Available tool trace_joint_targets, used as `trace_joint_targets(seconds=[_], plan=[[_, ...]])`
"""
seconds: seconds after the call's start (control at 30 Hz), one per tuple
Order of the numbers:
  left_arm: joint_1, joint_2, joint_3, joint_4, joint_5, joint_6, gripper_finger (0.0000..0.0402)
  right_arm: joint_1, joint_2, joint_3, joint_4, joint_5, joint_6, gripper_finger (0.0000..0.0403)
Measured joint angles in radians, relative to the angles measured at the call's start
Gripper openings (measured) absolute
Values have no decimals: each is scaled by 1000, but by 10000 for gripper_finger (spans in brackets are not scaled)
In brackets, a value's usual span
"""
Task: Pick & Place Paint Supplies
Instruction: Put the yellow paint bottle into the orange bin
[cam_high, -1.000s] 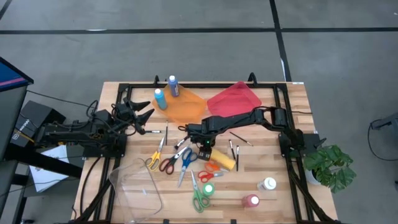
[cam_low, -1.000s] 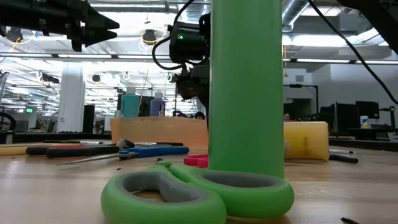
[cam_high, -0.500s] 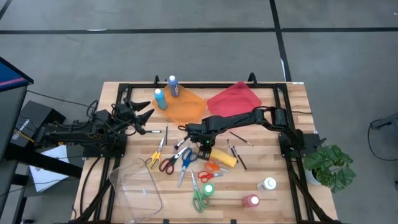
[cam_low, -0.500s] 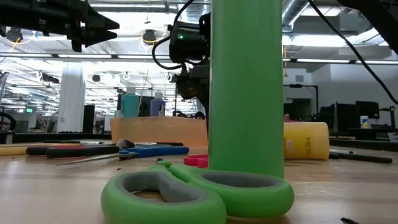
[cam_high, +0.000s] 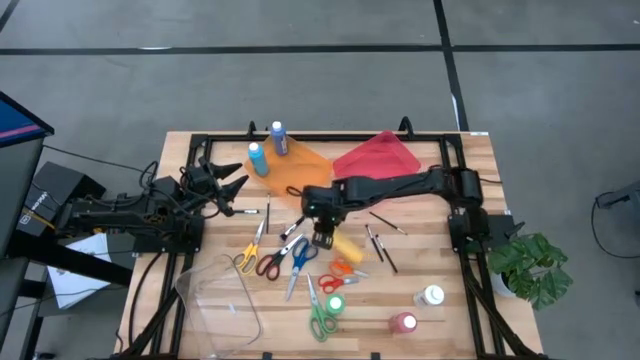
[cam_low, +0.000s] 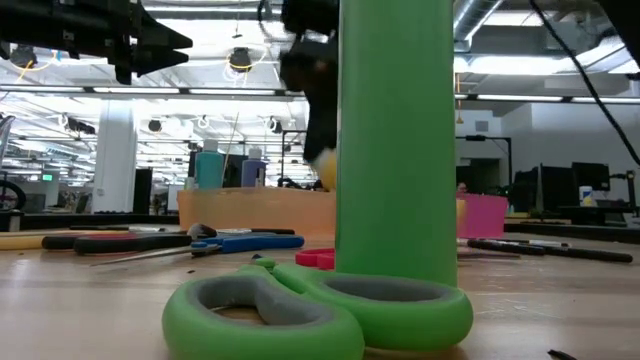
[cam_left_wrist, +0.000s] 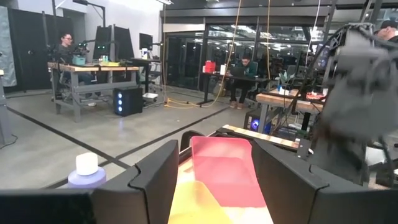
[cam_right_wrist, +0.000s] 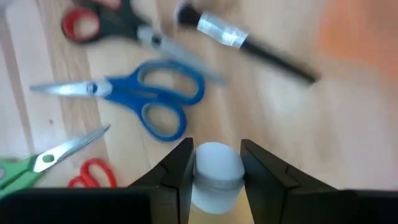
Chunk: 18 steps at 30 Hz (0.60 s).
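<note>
My right gripper (cam_high: 320, 235) is over the table's middle, shut on a yellow paint bottle (cam_high: 345, 246). Under it lie blue scissors (cam_right_wrist: 146, 99), red scissors (cam_high: 272, 260) and thin dark brushes (cam_high: 377, 243). Green scissors (cam_low: 320, 310) lie at the near edge, and a green bottle (cam_low: 395, 140) stands beside their handles. A white bottle (cam_high: 432, 295) and a pink bottle (cam_high: 403, 322) stand near right. Two blue bottles (cam_high: 258, 158) stand on the orange tray (cam_high: 300, 172). My left gripper (cam_high: 235, 185) waits open at the table's left, raised. My right gripper pinches the yellow bottle at its white cap end (cam_right_wrist: 216, 163) between its two fingers (cam_right_wrist: 180, 167). The fingers slant down from above. The bottle hangs tilted below them, its base toward the table's near right. It is lifted clear of the wood.
A red tray (cam_high: 378, 157) lies at the far right beside the orange one. A clear plastic tray (cam_high: 220, 300) sits at the near left. Yellow scissors (cam_high: 252, 245) and small orange scissors (cam_high: 340, 270) lie around the middle. A potted plant (cam_high: 530, 268) stands off the right edge.
My right gripper has risen and tipped less steeply, taking the yellow bottle with it. The bottle lay on its side on the table before. Now it is lifted clear and hangs tilted from its cap end, a little nearer the orange tray.
</note>
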Motion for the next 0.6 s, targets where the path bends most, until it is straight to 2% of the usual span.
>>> trace_joint_targets(seconds=[0.33, 0.6], plan=[[0, -1, 0, -1, 0, 0, 200, 9, -134, 0, 90, 212, -54, 95], [0, -1, 0, -4, 0, 0, 200, 24, -164, 0, 170, 335, -101, 92]])
